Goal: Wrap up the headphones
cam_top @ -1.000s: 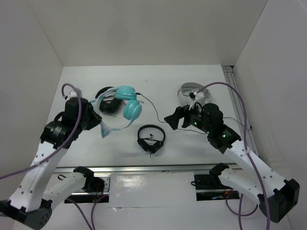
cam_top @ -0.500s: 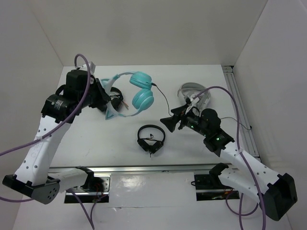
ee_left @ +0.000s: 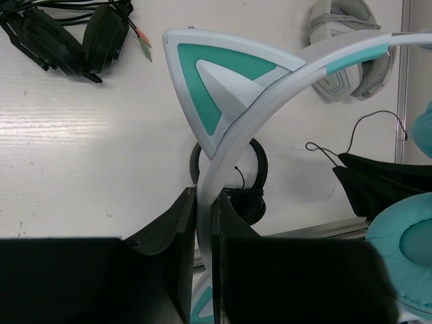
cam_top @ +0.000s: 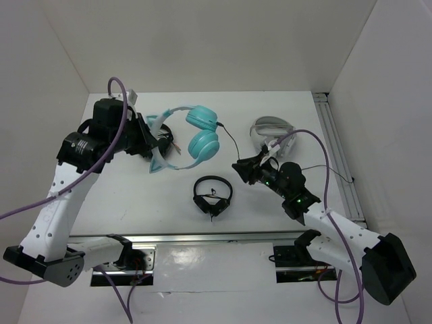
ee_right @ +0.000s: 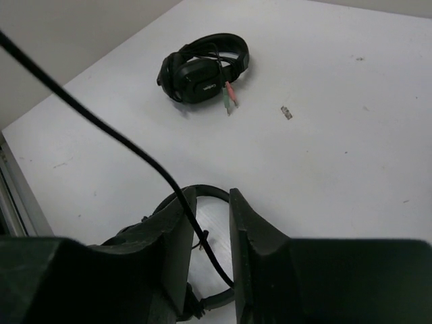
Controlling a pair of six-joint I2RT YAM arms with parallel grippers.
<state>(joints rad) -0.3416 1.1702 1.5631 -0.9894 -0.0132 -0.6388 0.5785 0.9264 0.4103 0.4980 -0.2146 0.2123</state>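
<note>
Where the left gripper meets the headphones, its fingers are clamped flat on the pale headband, just below one pointed cat ear. The left wrist view shows no gap between pads and band. So held, the headband arcs above the table at left centre. Both teal ear cups hang at its right end, one behind the other in the overhead view.

A thin black cable leaves the cups and runs right and toward the arm bases to the right gripper. That gripper's jaws stand narrowly apart. The cable passes through the gap and meets the inner face of one finger; whether it is pinched there cannot be told.

Other items lie on the table:
- The small black headphones lie between the two arms, just beside the right gripper.
- The grey-white headphones lie behind the right gripper.
- A black headset with pink and green plugs lies under the left gripper.
</note>
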